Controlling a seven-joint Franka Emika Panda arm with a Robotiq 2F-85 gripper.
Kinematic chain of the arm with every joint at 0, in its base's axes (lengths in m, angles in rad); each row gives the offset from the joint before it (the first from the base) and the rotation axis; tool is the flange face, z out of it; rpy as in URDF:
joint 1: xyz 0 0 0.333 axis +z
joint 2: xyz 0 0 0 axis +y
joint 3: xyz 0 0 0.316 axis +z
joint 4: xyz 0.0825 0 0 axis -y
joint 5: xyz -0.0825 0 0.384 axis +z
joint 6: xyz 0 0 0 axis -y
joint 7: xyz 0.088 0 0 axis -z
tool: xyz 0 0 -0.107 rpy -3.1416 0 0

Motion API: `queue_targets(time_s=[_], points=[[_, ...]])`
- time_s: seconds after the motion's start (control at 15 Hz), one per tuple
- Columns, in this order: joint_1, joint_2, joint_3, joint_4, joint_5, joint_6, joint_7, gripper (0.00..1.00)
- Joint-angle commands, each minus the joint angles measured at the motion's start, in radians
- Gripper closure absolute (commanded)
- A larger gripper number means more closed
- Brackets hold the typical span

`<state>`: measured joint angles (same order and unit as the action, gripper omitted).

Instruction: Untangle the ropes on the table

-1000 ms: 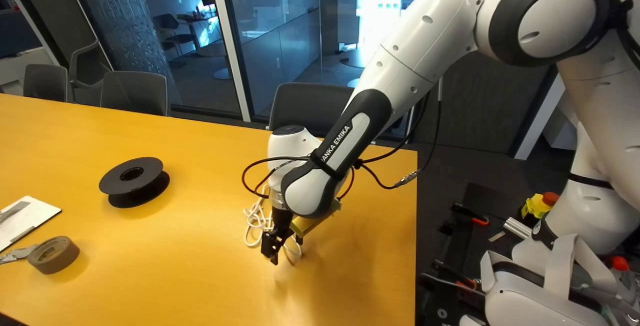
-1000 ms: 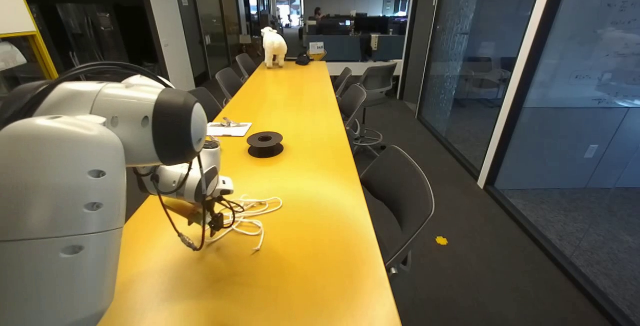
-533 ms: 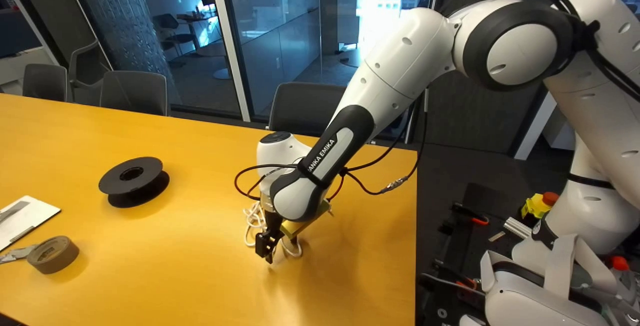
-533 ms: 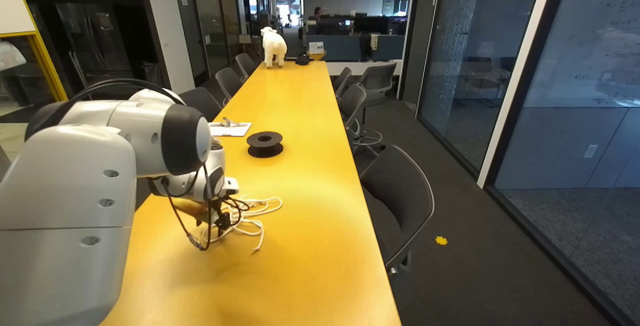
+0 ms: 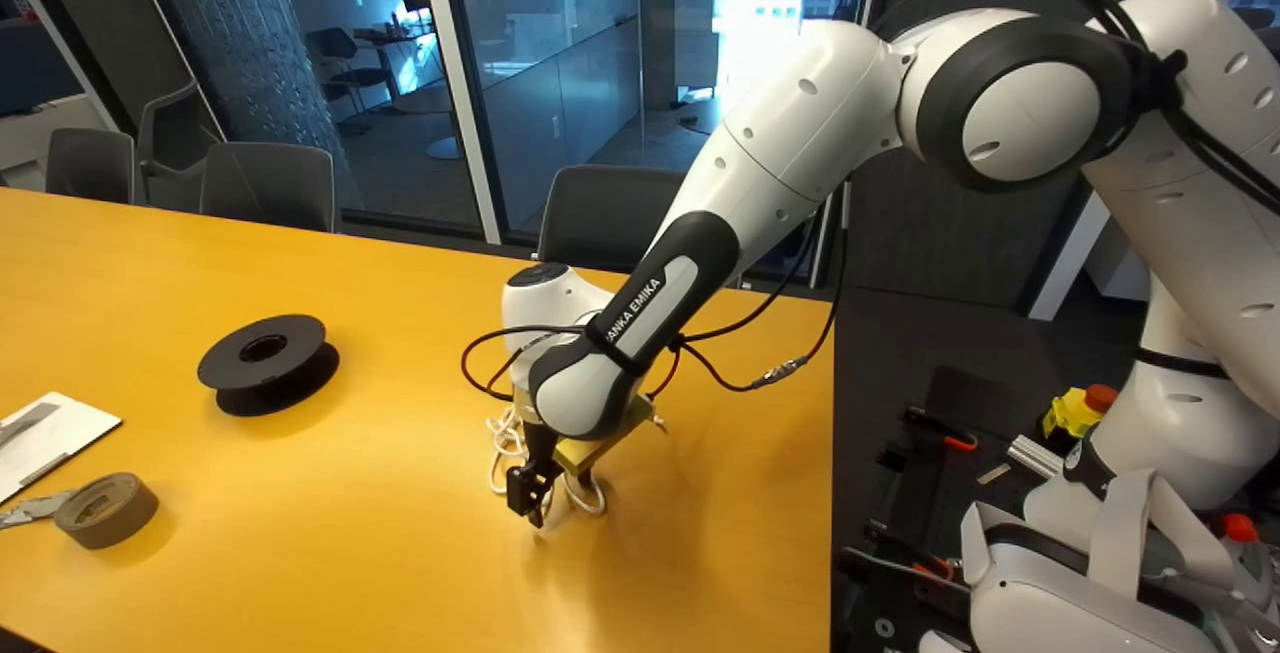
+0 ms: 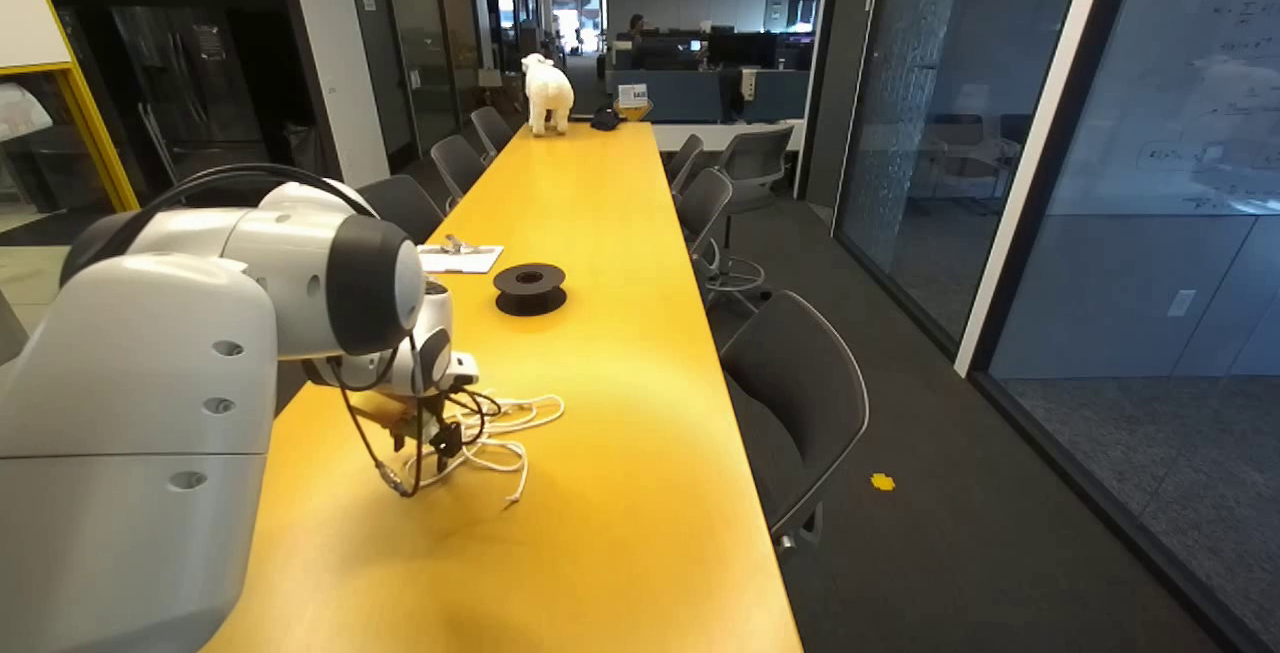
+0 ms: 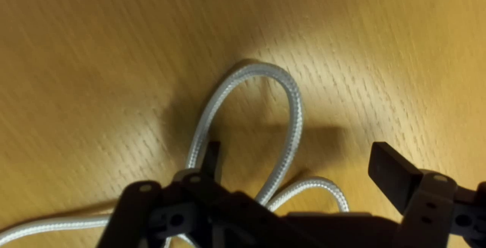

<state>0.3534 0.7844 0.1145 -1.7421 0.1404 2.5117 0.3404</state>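
Note:
The ropes [image 5: 507,436] are thin white cord lying in a looped tangle on the yellow-orange table [image 5: 400,553]; loose loops and an end also show in an exterior view [image 6: 524,473]. My gripper [image 7: 296,155] is open and low over the tangle, fingers pointing down. In the wrist view, a tall rope loop [image 7: 297,115] stands out ahead of the jaws. Its right side runs through the gap between the fingers; its left side passes close beside the left fingertip. A smaller bend lies below the gap. The gripper body hides the rest of the tangle there.
A black spool [image 5: 265,358] stands on the table, farther along. Beyond it are a grey-brown tape roll [image 5: 107,510] and a white clipboard [image 5: 60,438]. Chairs line the table's sides [image 6: 800,403]. Arm cables [image 5: 770,373] hang near the wrist.
The arm has moved a little toward the spool side and slightly lower, slowing in the last half second. The ropes show no clear movement.

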Motion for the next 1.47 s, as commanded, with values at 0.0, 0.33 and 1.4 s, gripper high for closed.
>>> queue_targets(time_s=[0.0, 0.33, 1.4], points=[[0.016, 0.009, -0.015, 0.040, -0.033, -0.043, 0.014, 0.25], [0.011, 0.007, -0.013, 0.047, -0.058, -0.073, 0.002, 0.58], [0.017, -0.108, -0.057, -0.013, -0.116, -0.112, 0.047, 0.97]])
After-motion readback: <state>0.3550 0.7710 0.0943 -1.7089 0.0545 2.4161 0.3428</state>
